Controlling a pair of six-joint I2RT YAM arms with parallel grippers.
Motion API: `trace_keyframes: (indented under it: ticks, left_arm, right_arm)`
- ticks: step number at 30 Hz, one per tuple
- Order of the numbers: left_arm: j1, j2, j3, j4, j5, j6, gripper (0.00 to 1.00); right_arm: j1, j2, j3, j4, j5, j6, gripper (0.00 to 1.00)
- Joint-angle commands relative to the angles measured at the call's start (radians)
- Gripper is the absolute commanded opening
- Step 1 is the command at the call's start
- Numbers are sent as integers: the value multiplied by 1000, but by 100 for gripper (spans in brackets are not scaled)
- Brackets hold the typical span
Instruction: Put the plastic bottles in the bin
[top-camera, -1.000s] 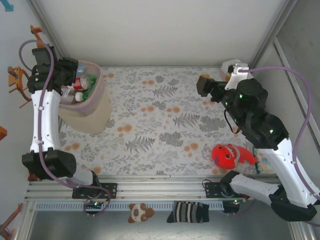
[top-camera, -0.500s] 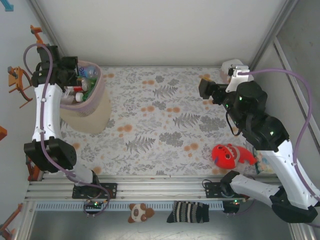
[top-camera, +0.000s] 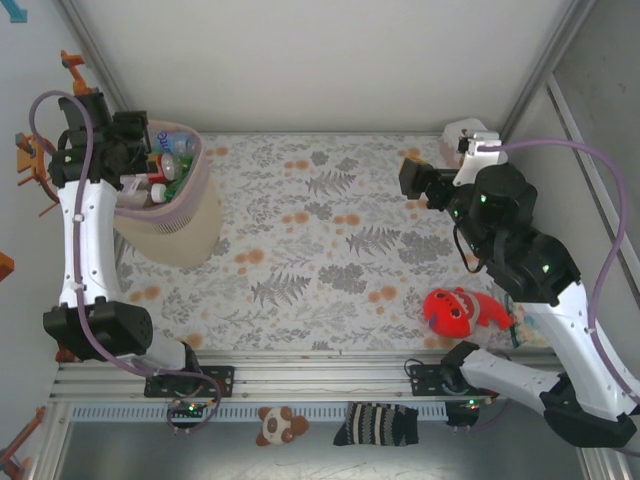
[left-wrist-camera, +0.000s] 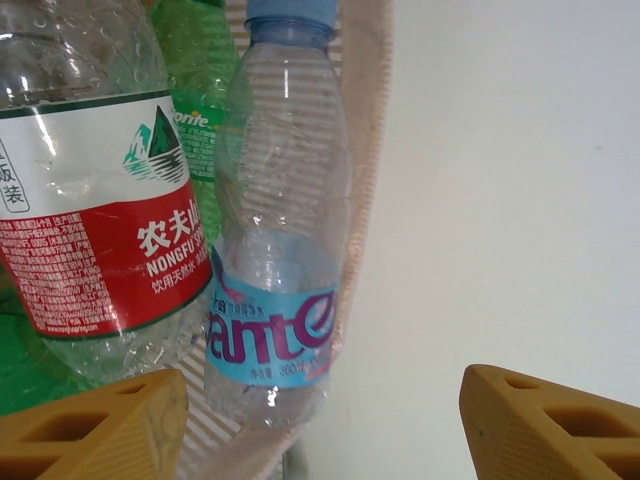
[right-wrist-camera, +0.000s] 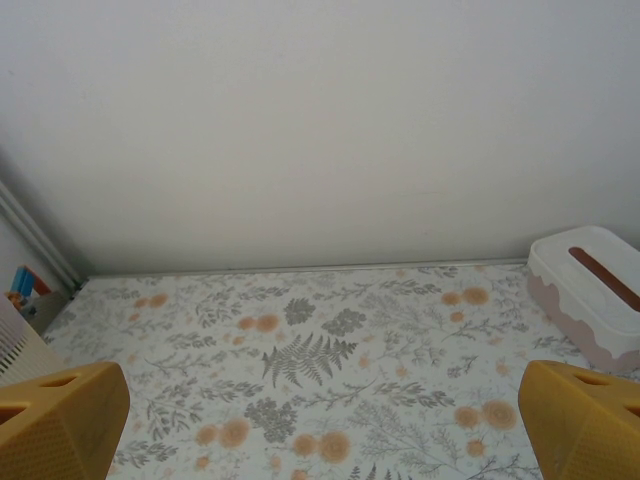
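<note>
The pale-pink bin (top-camera: 192, 215) stands at the far left of the table with several plastic bottles (top-camera: 165, 165) inside. My left gripper (top-camera: 138, 150) hovers over its left rim, open and holding nothing. Just beyond the left gripper (left-wrist-camera: 320, 440), a clear bottle with a blue label and blue cap (left-wrist-camera: 275, 250) rests against the bin's rim (left-wrist-camera: 365, 150). Beside it lie a clear bottle with a red-and-white label (left-wrist-camera: 90, 200) and a green bottle (left-wrist-camera: 200, 60). My right gripper (top-camera: 410, 178) hangs open over the far right of the table. Under the right gripper (right-wrist-camera: 320, 430) is bare floral cloth.
A white-pink tissue box (top-camera: 468, 135) (right-wrist-camera: 590, 290) sits in the far right corner. A red round toy (top-camera: 455, 310) lies at the near right beside my right arm. A striped sock (top-camera: 375, 425) and a small plush (top-camera: 280, 425) lie below the front rail.
My left gripper has opened over the bin and shifted slightly left. The blue-labelled bottle now lies free inside the rim. The right arm has barely moved.
</note>
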Motion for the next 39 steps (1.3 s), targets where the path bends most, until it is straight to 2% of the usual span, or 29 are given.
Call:
trace_keyframes:
  ticks: [1, 5, 8, 18, 29, 39]
  left_arm:
    - [4, -23, -2, 46, 27, 40, 69]
    - [4, 20, 4, 208, 144, 60, 67]
    - [-6, 72, 60, 246, 191, 93, 66]
    - [-11, 142, 97, 244, 193, 129, 65]
    - [-10, 131, -72, 284, 184, 151, 66]
    - [10, 122, -111, 229, 164, 176, 69]
  right_arm:
    - [-3, -15, -4, -1, 19, -1, 98]
    - [-4, -12, -2, -2, 12, 2, 98]
    - [-3, -8, -1, -3, 14, 2, 98]
    - [-3, -3, 4, -5, 24, -4, 98]
    - [-3, 3, 4, -11, 27, -6, 98]
    - [-3, 0, 8, -19, 24, -5, 98]
